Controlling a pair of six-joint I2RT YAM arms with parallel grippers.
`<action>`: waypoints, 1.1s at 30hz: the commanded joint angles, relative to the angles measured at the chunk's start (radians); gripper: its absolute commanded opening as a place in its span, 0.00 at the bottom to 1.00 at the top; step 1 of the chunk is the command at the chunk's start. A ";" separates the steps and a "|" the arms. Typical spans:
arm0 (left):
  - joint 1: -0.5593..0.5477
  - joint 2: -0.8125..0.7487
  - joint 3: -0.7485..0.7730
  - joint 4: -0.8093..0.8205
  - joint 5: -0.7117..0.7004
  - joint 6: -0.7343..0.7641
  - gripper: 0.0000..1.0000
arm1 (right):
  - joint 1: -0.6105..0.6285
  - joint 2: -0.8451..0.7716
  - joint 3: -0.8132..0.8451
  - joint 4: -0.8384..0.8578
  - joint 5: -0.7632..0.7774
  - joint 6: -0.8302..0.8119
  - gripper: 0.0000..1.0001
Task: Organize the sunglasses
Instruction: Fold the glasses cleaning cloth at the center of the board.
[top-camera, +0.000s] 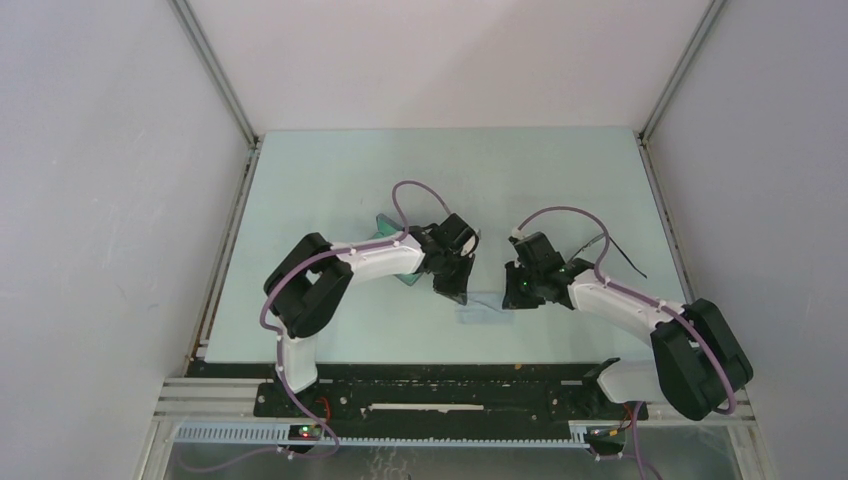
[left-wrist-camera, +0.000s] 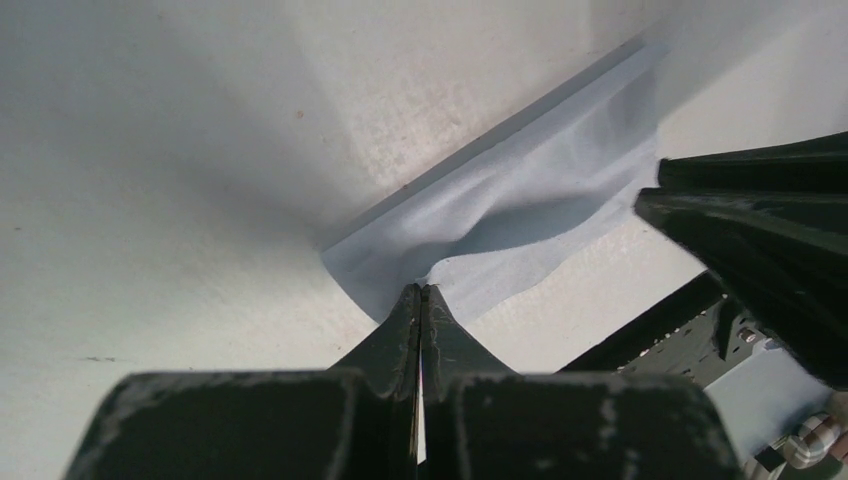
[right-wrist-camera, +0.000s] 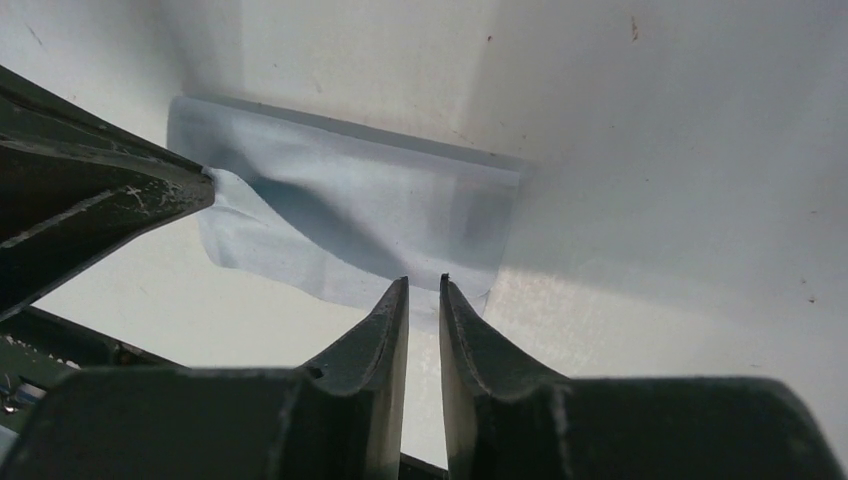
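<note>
You can make out the sunglasses (top-camera: 624, 257) only from the overhead camera, and only as a few very thin black wire-like lines. They lie flat on the pale table (top-camera: 330, 200), on its right half, just beyond the right arm (top-camera: 620, 300) near its wrist and well in from the right edge. One slim arm of the frame runs out at a slant toward the right and the near side, ending free on the bare surface. A shorter black line angles back toward the wrist, which hides part of the frame. The lenses are too small to tell.
</note>
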 joint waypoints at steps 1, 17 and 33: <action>0.004 -0.006 0.078 -0.006 -0.003 0.021 0.00 | 0.018 0.032 0.034 0.000 -0.012 -0.037 0.27; 0.029 0.008 0.066 -0.001 -0.007 0.004 0.00 | 0.027 0.028 0.053 -0.002 0.051 -0.009 0.29; 0.039 -0.001 0.018 0.048 0.026 -0.018 0.00 | -0.154 -0.141 -0.062 0.022 -0.069 0.268 0.37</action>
